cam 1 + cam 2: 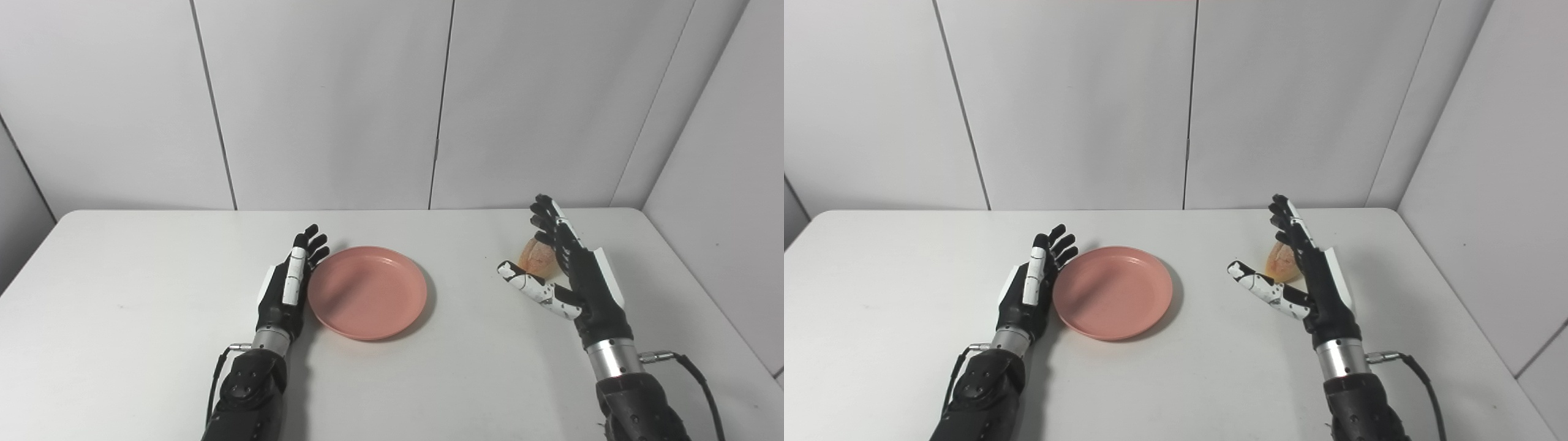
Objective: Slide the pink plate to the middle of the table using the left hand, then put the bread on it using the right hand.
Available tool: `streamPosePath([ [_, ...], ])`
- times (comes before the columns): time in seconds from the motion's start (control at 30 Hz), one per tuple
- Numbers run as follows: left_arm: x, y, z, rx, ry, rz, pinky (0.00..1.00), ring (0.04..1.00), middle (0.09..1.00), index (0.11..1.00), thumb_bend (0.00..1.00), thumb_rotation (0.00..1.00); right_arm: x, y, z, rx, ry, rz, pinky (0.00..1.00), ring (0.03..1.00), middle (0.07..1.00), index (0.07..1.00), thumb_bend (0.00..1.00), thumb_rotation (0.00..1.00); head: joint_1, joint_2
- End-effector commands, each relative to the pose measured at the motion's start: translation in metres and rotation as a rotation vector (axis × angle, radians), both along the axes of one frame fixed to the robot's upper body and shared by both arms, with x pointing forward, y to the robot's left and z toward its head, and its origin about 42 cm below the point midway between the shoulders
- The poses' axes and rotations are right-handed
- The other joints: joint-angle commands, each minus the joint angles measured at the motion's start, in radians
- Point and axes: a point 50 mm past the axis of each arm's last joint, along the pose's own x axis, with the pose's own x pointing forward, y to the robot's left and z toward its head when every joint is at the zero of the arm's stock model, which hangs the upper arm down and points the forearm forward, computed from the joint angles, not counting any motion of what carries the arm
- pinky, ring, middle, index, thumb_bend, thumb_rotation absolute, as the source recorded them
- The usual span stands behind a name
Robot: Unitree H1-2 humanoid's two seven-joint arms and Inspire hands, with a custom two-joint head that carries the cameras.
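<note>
plate left side: blocked by left hand (288,288) against pink plate (367,293) rim
plate right side: bare table (465,318)
bread (538,257): right hand (566,275) alongside

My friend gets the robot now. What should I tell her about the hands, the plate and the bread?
Left hand: open, flat against the left edge of the pink plate, holding nothing.
Right hand: open, fingers spread, just beside the bread, not gripping it.
Plate: empty, near the middle of the table.
Bread: on the table, right of the plate.
Done: the plate slide looks finished.
Left: grab the bread with the right hand and set it on the plate.
</note>
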Motion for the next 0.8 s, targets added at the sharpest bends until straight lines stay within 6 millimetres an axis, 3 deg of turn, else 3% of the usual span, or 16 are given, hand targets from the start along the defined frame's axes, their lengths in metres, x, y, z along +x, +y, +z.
streamPosePath([
  [0.0,0.007,-0.004,0.012,-0.012,-0.057,-0.012,0.92,0.916,0.922,0.911,0.78,1.0,0.015,-0.014,0.027,-0.078,-0.06,-0.039,0.86,0.902,0.914,0.925,0.71,0.44,0.002,0.001],
  [0.13,0.008,-0.004,0.012,-0.021,-0.059,-0.014,0.92,0.918,0.922,0.914,0.78,1.0,0.032,-0.031,0.038,-0.182,-0.046,-0.072,0.9,0.922,0.926,0.925,0.7,0.38,0.005,-0.001],
  [0.33,0.009,-0.004,0.014,-0.019,-0.061,-0.013,0.92,0.915,0.919,0.911,0.77,1.0,0.056,-0.055,0.048,-0.263,0.033,-0.112,0.9,0.943,0.932,0.916,0.74,0.37,0.007,-0.002],
  [0.57,0.008,-0.004,0.015,-0.029,-0.063,-0.015,0.93,0.922,0.925,0.918,0.76,1.0,0.073,-0.069,0.052,-0.342,0.115,-0.119,0.86,0.949,0.953,0.919,0.73,0.38,0.011,-0.001],
  [0.77,0.008,-0.003,0.014,-0.024,-0.061,-0.01,0.92,0.918,0.92,0.913,0.76,1.0,0.087,-0.077,0.052,-0.414,0.17,-0.122,0.89,0.958,0.952,0.904,0.74,0.3,0.01,-0.001],
])
